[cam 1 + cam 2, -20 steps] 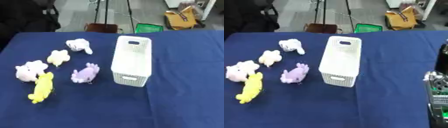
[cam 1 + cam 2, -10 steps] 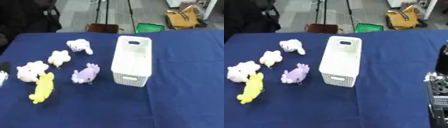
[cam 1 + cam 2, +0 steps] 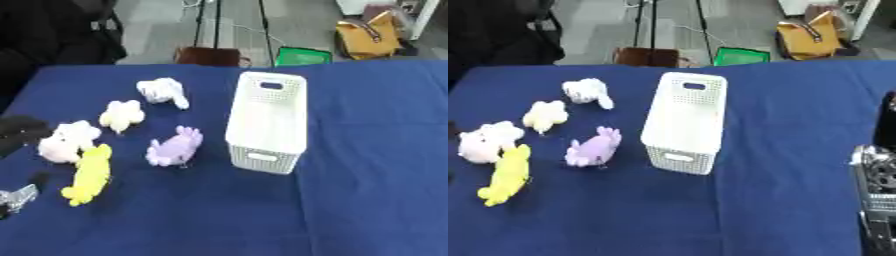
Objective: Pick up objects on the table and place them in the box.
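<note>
Five plush toys point(image 3: 174, 148) lie left of the box point(image 3: 267, 121) — unlabelled.

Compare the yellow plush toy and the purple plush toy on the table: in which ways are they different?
The yellow plush toy is long and thin; the purple plush toy is rounder. The yellow one lies against a pink toy, near the table's left edge; the purple one lies apart, close to the white box. Both lie outside the box.

- Grey floor point(image 3: 289, 22) beyond the blue-covered table point(image 3: 367, 150).
- Black tripod legs point(image 3: 214, 25) on it.
- A green bin point(image 3: 304, 56), a brown box point(image 3: 210, 56).
- A tan bag point(image 3: 369, 36) far right.
</note>
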You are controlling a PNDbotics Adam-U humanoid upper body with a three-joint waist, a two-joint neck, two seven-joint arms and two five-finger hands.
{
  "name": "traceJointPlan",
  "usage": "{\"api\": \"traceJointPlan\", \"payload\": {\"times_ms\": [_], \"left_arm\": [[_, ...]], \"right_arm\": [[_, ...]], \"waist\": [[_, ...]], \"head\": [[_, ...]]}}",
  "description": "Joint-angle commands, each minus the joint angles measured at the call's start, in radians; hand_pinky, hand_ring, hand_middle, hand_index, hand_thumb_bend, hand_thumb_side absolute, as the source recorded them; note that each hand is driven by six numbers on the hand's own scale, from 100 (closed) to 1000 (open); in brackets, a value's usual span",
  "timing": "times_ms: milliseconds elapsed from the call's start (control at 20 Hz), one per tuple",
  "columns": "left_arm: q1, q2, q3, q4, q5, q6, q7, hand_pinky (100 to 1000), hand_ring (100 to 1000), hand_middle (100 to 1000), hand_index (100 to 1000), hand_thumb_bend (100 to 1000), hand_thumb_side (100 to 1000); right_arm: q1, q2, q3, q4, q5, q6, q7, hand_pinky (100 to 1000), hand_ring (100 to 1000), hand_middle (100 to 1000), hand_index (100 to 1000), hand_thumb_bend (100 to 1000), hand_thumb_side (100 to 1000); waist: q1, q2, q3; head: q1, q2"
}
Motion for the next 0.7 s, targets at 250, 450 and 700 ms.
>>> {"api": "traceJointPlan", "payload": {"times_ms": [250, 450, 700], "left_arm": [[-0.021, 0.084, -0.048, -0.002, 0.147, 0.128, 0.144, 965, 967, 937, 946, 174, 917], [-0.035, 0.085, -0.098, 0.002, 0.24, 0.317, 0.271, 957, 946, 922, 941, 140, 940], [-0.091, 0.011, -0.118, -0.013, 0.187, 0.425, 0.246, 913, 903, 882, 941, 100, 1000]], "right_arm": [[-0.009, -0.015, 0.008, -0.016, -0.017, -0.001, 0.013, 837, 884, 762, 842, 100, 1000], [-0.011, -0.012, 0.011, -0.016, -0.023, -0.002, 0.016, 837, 885, 761, 840, 100, 1000], [-0.006, -0.006, 0.014, -0.016, -0.028, -0.002, 0.02, 837, 886, 757, 829, 100, 1000]], "waist": [[0.006, -0.009, 0.007], [0.006, -0.008, 0.004], [0.008, -0.01, 0.006]], "head": [[0.008, -0.002], [0.016, -0.003], [0.024, -0.003]]}}
